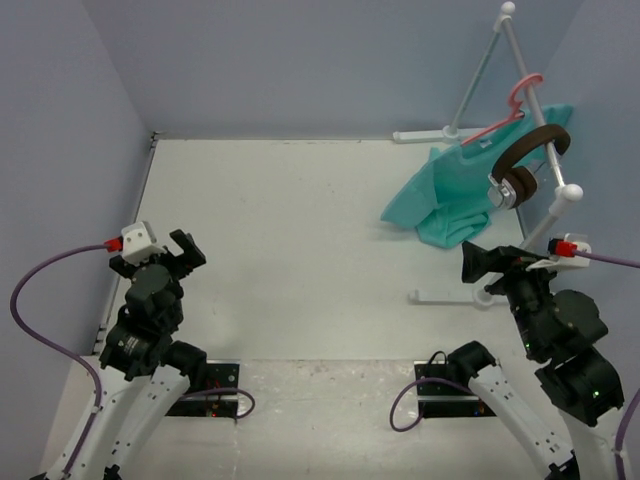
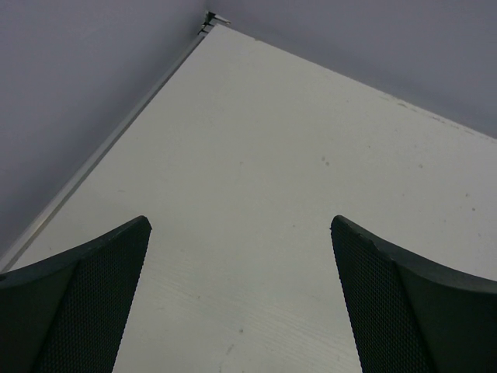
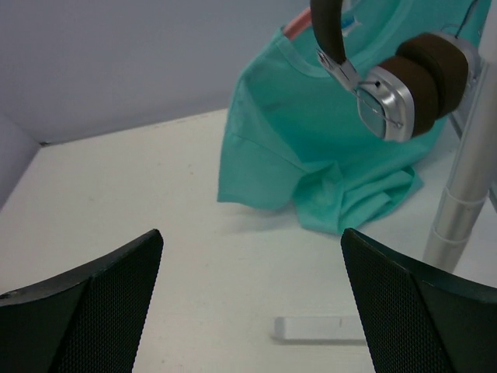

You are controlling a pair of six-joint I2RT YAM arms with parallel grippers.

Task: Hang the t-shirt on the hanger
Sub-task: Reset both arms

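The teal t-shirt (image 1: 445, 195) hangs at the far right from the pink hanger (image 1: 495, 128) hooked on the white rack (image 1: 481, 70), its lower half slumped on the table (image 1: 300, 230). Brown headphones (image 1: 517, 187) dangle just in front of it. Both the left gripper (image 2: 239, 225) and the right gripper (image 3: 250, 237) are spread wide, holding nothing. The likely risk is tugging the cloth — that could unhook the hanger or snag the headphones.

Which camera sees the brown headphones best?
The right wrist view: the headphones fill the upper right, close, ear pads and silver cup clear. The top external view shows them small, hanging on the white rack. The left wrist view shows none.
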